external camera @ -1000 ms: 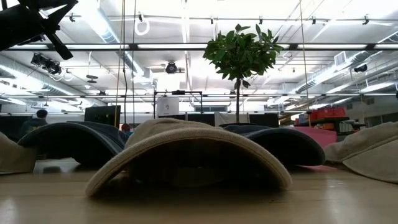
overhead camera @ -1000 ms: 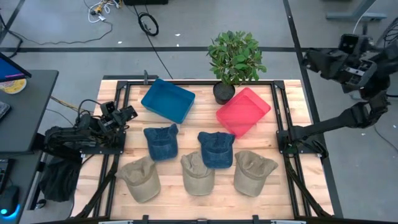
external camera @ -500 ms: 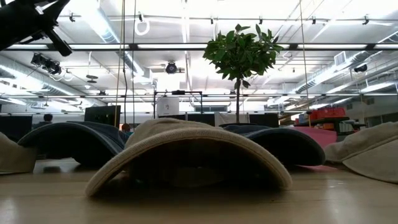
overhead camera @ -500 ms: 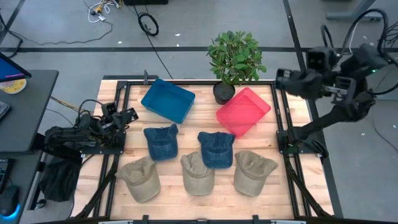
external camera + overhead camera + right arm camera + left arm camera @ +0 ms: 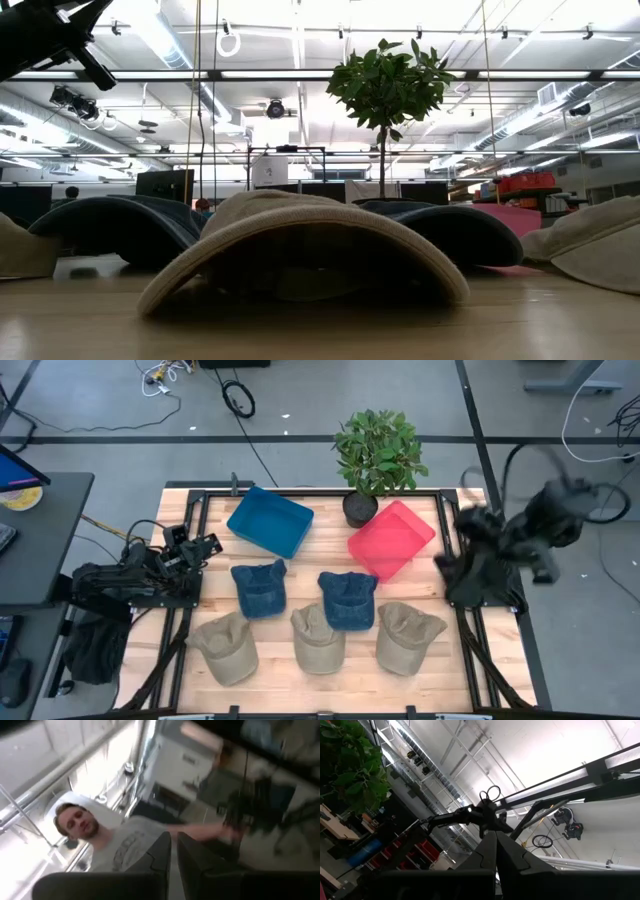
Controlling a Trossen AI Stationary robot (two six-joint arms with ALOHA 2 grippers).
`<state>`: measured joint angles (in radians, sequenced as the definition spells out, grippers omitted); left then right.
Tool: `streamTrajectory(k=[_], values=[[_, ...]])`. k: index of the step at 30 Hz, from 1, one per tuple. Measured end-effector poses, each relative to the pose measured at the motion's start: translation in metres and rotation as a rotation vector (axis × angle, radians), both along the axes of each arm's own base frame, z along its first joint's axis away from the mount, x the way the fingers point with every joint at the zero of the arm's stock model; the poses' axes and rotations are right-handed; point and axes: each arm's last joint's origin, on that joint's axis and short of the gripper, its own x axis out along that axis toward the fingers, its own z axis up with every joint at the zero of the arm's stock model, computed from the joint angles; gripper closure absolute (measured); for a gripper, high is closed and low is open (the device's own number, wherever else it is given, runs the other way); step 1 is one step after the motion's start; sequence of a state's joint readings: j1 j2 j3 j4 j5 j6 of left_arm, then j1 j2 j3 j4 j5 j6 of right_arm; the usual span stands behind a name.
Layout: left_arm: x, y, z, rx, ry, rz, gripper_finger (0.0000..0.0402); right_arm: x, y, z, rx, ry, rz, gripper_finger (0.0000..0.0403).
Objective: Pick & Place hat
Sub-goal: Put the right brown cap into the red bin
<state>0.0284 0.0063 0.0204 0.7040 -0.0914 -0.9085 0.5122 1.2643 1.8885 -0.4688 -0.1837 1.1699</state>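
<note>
both sets of jaws were together and empty: the left gripper (image 5: 205,544) lay folded at the table's left edge with its fingers pressed shut, and the right gripper (image 5: 172,851), a narrow slit between its fingers and nothing in it, was carried on a blurred arm at the right edge, its exact spot in the overhead view hard to pick out. going from the near edge back, three tan caps sat in a row, the left tan cap (image 5: 227,645), the middle tan cap (image 5: 318,638) and the right tan cap (image 5: 408,636), each apart from its neighbours, seemingly spaced so that one could be lifted without dragging another. just behind them lay two denim caps, the left blue cap (image 5: 260,588) and the right blue cap (image 5: 347,598), the latter just beside the red bin (image 5: 392,538). farther back stood the blue bin (image 5: 269,520) and, between the bins at the far rail, a potted plant (image 5: 377,455). the bin colours suggested sorting, though which hat went where could not be told. no hat had been picked yet; the task looked to be at its start. beyond the table, a person (image 5: 97,840) showed in the right wrist view.
</note>
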Motion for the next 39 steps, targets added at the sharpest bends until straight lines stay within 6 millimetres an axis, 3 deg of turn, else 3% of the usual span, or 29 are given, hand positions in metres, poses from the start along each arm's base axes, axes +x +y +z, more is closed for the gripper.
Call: streamTrajectory(k=[9,18,23,29,39], values=[[0.002,0.0,-0.003,-0.001,0.039,0.004,0.0399,0.02,0.062,-0.024,0.084,0.244,0.181,0.0366],[0.006,0.001,-0.007,-0.008,0.097,0.011,0.0399,0.031,0.129,-0.046,0.017,0.398,0.309,0.0368],[0.006,0.001,-0.007,-0.009,0.096,0.011,0.0399,0.033,0.158,-0.067,-0.171,0.524,0.312,0.037],[0.006,0.001,-0.007,-0.008,0.096,0.011,0.0399,0.034,0.184,-0.11,-0.476,0.646,0.226,0.037],[0.006,0.001,-0.007,-0.013,0.095,0.013,0.0399,0.042,0.205,-0.165,-0.838,0.726,0.008,0.0371]])
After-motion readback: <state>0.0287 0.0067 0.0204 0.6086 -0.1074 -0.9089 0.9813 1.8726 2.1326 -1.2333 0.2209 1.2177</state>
